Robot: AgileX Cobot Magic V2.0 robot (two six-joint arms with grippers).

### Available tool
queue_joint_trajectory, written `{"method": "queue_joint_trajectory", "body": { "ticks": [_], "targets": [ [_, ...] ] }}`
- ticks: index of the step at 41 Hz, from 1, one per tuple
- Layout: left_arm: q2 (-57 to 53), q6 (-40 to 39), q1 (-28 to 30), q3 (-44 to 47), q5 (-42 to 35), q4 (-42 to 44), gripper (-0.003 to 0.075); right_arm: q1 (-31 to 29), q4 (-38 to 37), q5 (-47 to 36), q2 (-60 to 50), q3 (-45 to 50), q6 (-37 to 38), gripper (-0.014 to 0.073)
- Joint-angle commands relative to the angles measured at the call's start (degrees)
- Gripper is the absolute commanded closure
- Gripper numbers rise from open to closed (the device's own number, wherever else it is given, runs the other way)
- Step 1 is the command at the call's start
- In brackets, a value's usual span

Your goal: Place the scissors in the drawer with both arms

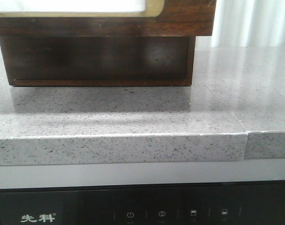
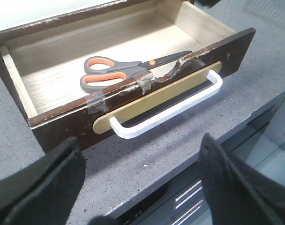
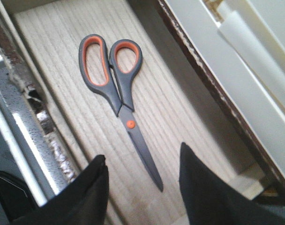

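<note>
1. Speckled grey stone countertop (image 1: pixel 133 117) in the front view, with the pulled-out dark wooden drawer (image 1: pixel 100 61) seen from below; no arm or scissors visible here.
2. Left wrist view: scissors (image 2: pixel 128 69) flat on the pale drawer floor, long axis parallel to the drawer front, just behind its chipped, taped top edge. White handle (image 2: pixel 170 110) facing the left gripper (image 2: pixel 142 183), fingers spread wide, empty, off the handle, so probably nearer for the closing push.
3. Right wrist view: right gripper (image 3: pixel 142 187) over the drawer, fingers parted, holding nothing, blade tips between them, orange loops pointing away.
</note>
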Motion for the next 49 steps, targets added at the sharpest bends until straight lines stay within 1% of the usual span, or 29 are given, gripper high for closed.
{"method": "queue_joint_trajectory", "body": {
  "ticks": [1, 8, 17, 24, 29, 39, 45, 49],
  "targets": [
    [0.5, -0.5, -0.4, -1.8, -4.5, -0.9, 0.0227, -0.2, 0.1, -2.8, -6.9, 2.4, 4.4, 0.0214],
    [0.5, -0.5, -0.4, -1.8, -4.5, -0.9, 0.0227, -0.2, 0.0, -8.3, -16.2, 14.4, 7.5, 0.0214],
    [0.5, -0.5, -0.4, -1.8, -4.5, -0.9, 0.0227, -0.2, -0.4, -12.9, -29.2, 29.4, 12.1, 0.0214],
    [0.5, -0.5, -0.4, -1.8, -4.5, -0.9, 0.0227, -0.2, -0.4, -15.9, -39.8, 40.3, 16.0, 0.0214],
    [0.5, -0.5, -0.4, -1.8, -4.5, -0.9, 0.0227, -0.2, -1.1, -16.3, -48.0, 47.0, 18.3, 0.0214],
    [0.5, -0.5, -0.4, -1.8, -4.5, -0.9, 0.0227, -0.2, -3.3, -16.0, -61.3, 56.2, 18.5, 0.0214],
    [0.5, -0.5, -0.4, -1.8, -4.5, -0.9, 0.0227, -0.2, -3.2, -16.0, -65.1, 58.7, 18.6, 0.0214],
    [0.5, -0.5, -0.4, -1.8, -4.5, -0.9, 0.0227, -0.2, -3.2, -15.8, -65.6, 59.0, 19.7, 0.0214]
  ]
}}
